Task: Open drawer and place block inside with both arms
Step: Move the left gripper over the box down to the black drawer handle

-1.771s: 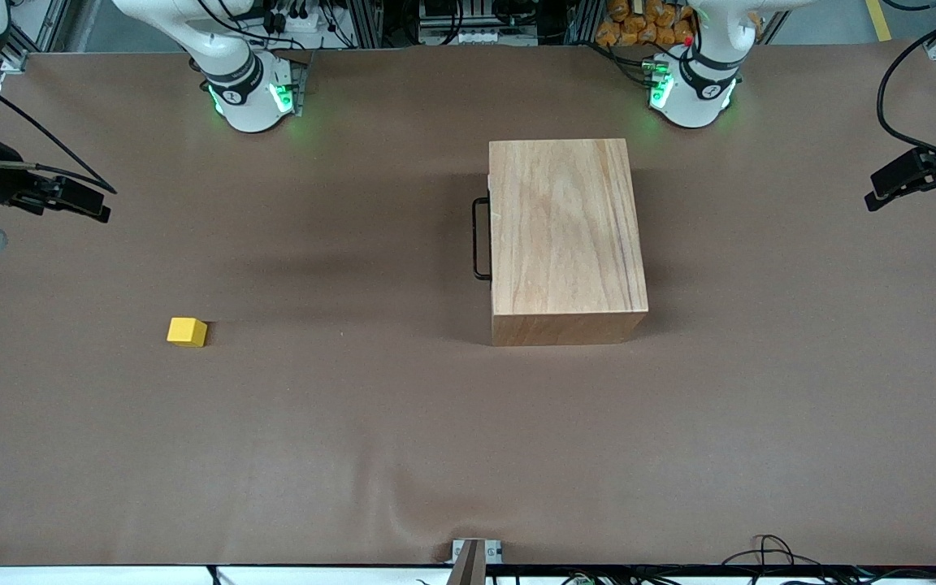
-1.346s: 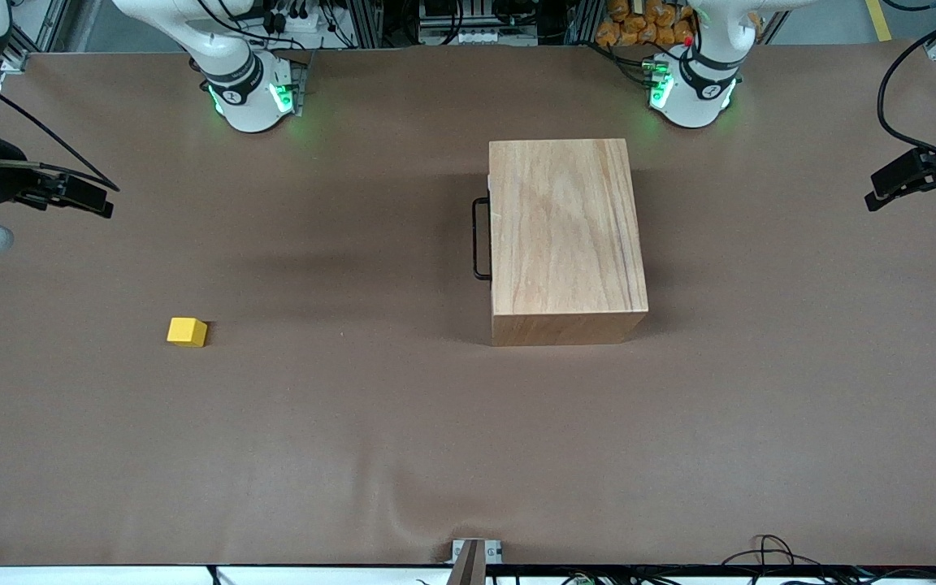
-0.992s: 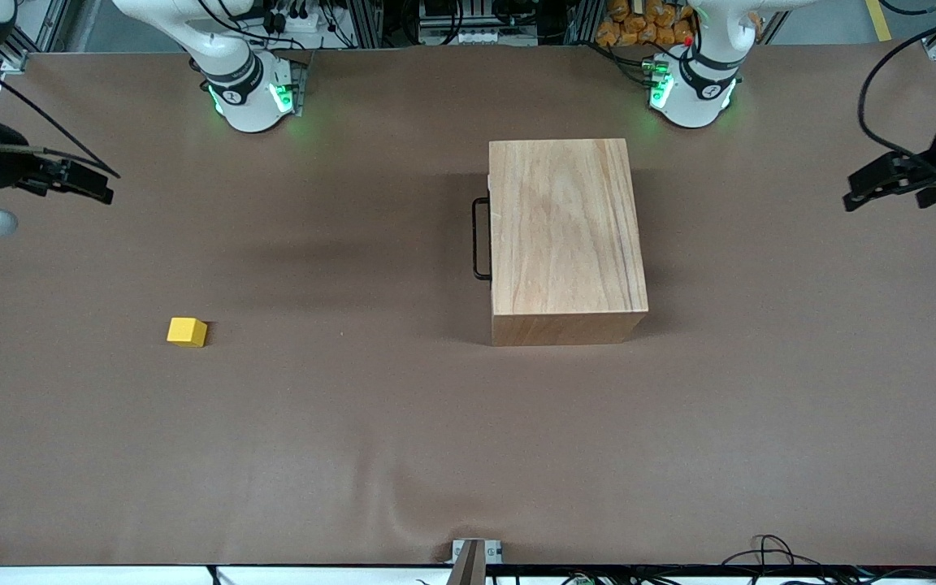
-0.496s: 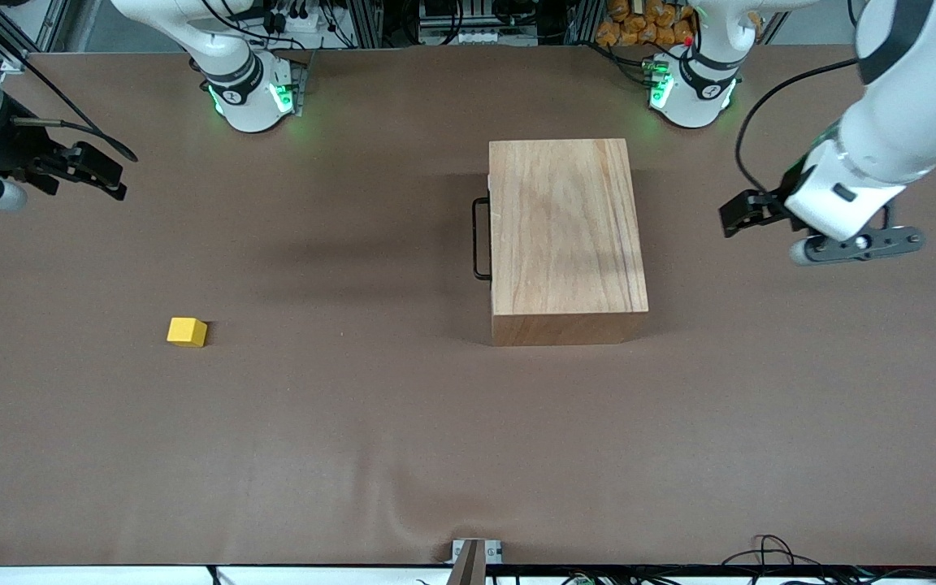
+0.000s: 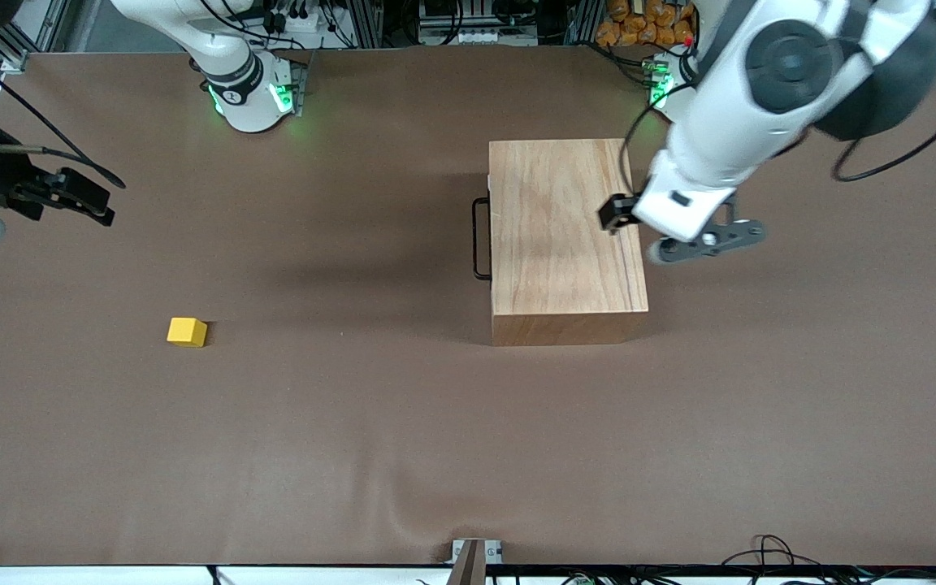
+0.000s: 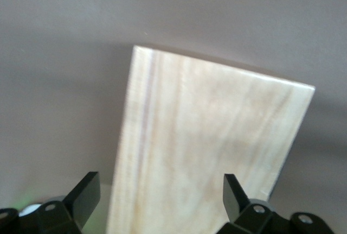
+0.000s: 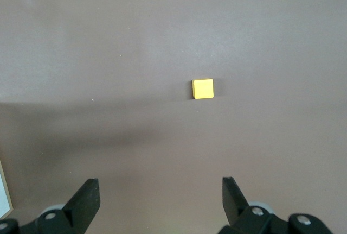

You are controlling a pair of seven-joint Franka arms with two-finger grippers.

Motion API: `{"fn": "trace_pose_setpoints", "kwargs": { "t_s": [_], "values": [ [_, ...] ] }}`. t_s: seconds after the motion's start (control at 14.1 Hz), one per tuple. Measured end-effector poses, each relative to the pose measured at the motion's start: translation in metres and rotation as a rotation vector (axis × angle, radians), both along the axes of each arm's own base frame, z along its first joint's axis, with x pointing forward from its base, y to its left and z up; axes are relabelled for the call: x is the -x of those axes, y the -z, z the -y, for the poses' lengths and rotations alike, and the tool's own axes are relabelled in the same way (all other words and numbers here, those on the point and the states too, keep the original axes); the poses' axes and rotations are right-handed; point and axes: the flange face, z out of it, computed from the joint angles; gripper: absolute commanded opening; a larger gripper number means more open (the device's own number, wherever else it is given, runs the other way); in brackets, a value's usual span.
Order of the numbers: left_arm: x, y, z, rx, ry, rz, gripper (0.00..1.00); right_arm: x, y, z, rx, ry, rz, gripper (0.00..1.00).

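The large wooden box (image 5: 565, 236) stands mid-table with its drawer pushed in. The drawer's thin black handle (image 5: 480, 240) faces the right arm's end of the table. My left gripper (image 5: 616, 214) hangs open over the box's top, at the edge toward the left arm's end. In the left wrist view the box top (image 6: 206, 141) shows between that gripper's (image 6: 160, 198) spread fingers. The yellow block (image 5: 187, 331) lies alone on the mat toward the right arm's end. My right gripper (image 5: 98, 203) hovers open and empty at that end of the table. The block (image 7: 203, 88) appears ahead of the right gripper (image 7: 159, 198) in its wrist view.
Brown mat (image 5: 403, 422) covers the table. The two green-lit arm bases (image 5: 253, 93) (image 5: 683, 93) stand along the table's edge farthest from the front camera. A small metal bracket (image 5: 474, 552) sits at the nearest edge, with cables (image 5: 769, 552) beside it.
The left arm swung in from its end of the table to hover over the box. The right gripper shifted only slightly. The block and box stayed put.
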Motion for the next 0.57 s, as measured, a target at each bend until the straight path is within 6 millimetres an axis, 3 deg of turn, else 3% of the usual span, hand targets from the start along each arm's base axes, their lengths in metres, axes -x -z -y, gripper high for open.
{"fn": "trace_pose_setpoints", "kwargs": {
  "t_s": [0.28, 0.57],
  "values": [
    [0.006, 0.027, 0.061, -0.003, -0.063, -0.030, 1.00, -0.004, 0.002, -0.010, 0.000, -0.017, 0.007, 1.00],
    [0.018, 0.047, 0.119, -0.010, -0.034, 0.025, 1.00, -0.013, 0.004, -0.040, -0.004, -0.065, 0.061, 1.00]
  ]
}}
